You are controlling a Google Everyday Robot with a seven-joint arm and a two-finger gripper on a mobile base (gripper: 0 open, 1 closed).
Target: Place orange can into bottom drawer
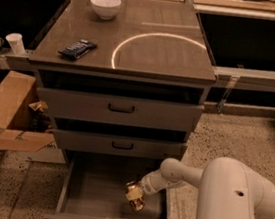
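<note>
Presently the gripper (138, 193), reaching into the open bottom drawer (94, 192), has its jaws closed on the orange can (132, 196) near the floor's right side; judged light, stiff, slick, dentable, best held mid-body.

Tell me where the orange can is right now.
In the camera view, the orange can is at the tip of the gripper, inside the open bottom drawer, nearer the drawer's right wall than its left.

My gripper (140, 192) hangs low inside the open bottom drawer (91, 196), toward its right wall, and it looks closed around the tilted orange can (133, 194).
</note>
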